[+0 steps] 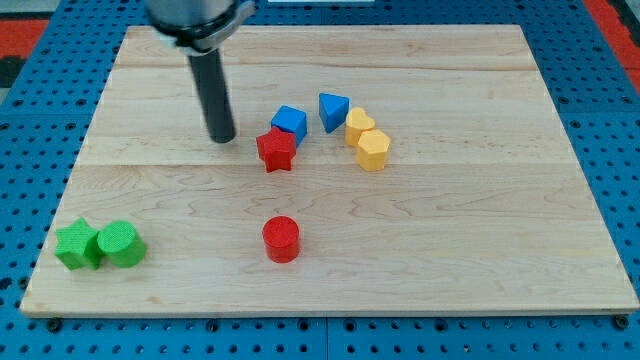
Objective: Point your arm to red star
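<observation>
Eight blocks: all on one pale wooden board [420, 260] laid on a blue pegboard bench [30, 150].
Near edge, view's left: green star-like block [76, 245] and green cylinder [122, 244], touching side by side, well apart from everything else.
Near middle: red cylinder [281, 239], upright, alone, smooth matte top.
Task thing: red star [276, 150], just above the board's centre, lobed outline, flat top; its upper right side touches or nearly touches the blue cube [290, 122].
Further right: blue triangular block [333, 110], then two yellow blocks, a rounded one [359, 126] and a hexagonal one [373, 149], pressed together.
Tool: bare dark rod, no jaws to open or close, holding nothing; its tip [221, 139] rests on the board just to the view's left of the red star, a narrow gap between them.
Step in hand: closing on the star, by my reading nearly done.
How to do it well: short slide toward the view's right and slightly down; stop at the star's edge, since a firm push would drive it into the blue cube.
Surfaces: board has fine lengthwise grain with plank seams; blocks look like painted, matte, light pieces that would slide easily.
</observation>
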You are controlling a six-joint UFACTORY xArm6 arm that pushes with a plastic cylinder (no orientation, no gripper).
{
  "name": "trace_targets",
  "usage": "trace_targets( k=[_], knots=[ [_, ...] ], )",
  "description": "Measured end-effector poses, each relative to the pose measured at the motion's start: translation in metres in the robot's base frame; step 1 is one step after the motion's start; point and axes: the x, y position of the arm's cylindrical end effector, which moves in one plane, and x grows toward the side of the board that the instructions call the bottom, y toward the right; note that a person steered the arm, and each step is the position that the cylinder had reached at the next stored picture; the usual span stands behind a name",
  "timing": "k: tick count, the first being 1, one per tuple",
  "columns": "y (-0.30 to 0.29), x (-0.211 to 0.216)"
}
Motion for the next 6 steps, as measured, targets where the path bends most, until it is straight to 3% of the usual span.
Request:
trace_targets(
  k=[1, 3, 5, 6],
  knots=[
    [-0.001, 0.036],
    [0.036, 0.066],
    [0.067, 0.062],
    [0.021, 0.077]
  ],
)
